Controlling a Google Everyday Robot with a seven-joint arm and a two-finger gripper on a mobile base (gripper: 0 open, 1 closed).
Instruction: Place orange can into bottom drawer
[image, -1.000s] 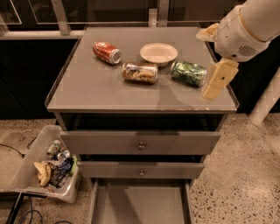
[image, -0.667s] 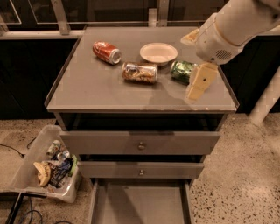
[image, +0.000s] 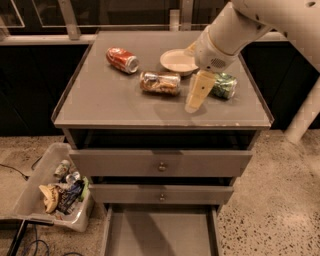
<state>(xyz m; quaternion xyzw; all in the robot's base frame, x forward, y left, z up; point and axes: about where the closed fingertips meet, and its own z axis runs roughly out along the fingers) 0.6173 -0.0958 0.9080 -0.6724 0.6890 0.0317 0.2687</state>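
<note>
Down on the floor to the left sits a plastic bin (image: 35, 200) of rubbish, well clear of the job. Up on the counter (image: 95, 102), the red can (image: 122, 60) lies on its side toward the back left, apart from the rest. Near the middle is the orange can (image: 160, 83), also on its side with its length running left to right, resting on the counter and not yet picked up. Behind it and a little to the right is a small pale plate (image: 176, 61), near but not touching. Just to the right of the orange can hangs the tool (image: 193, 104), pointing down at the counter from the white arm (image: 235, 30) that reaches in from the upper right. Nothing shows in its grip, and it is wide open. Partly behind the tool, further right, lies the green can (image: 226, 86).

I'd say this is the reach, before any grasp. The next move calls for shifting the tool left over the orange can and coming down across its round body, not its ends. The plate and the green can crowd the approach, so a sloppy descent could nudge either, or set the can rolling. Below, the upper drawers (image: 160, 162) look pushed in, and the bottom drawer (image: 160, 232) stands pulled out, ready to take the can.
</note>
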